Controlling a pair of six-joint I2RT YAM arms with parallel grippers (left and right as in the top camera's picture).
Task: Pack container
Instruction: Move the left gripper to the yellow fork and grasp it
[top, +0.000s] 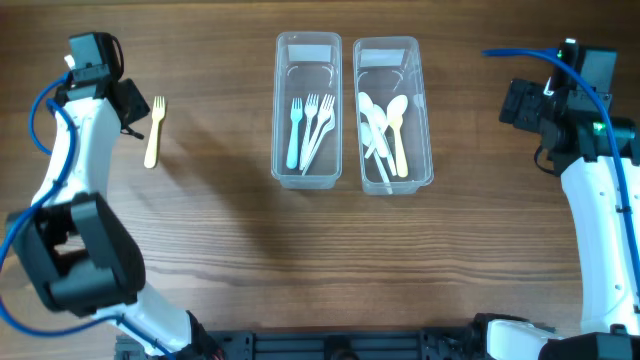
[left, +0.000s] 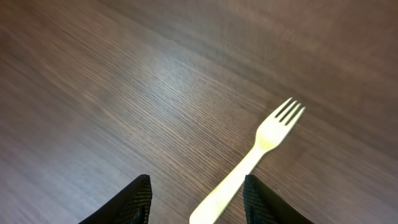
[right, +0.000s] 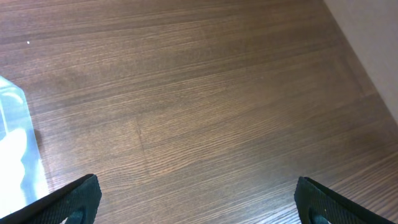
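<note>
A pale yellow plastic fork (top: 153, 131) lies on the wooden table at the far left, tines pointing away from me. My left gripper (top: 128, 103) is open just left of it; in the left wrist view the fork (left: 252, 163) has its handle between the open fingers (left: 198, 202), not gripped. Two clear containers stand at the middle: the left one (top: 283, 112) holds several forks, the right one (top: 425, 110) holds several spoons. My right gripper (top: 520, 103) is open and empty at the far right, above bare table (right: 196, 196).
A corner of the spoon container (right: 15, 149) shows at the left edge of the right wrist view. The table's right edge (right: 367, 56) runs close to the right gripper.
</note>
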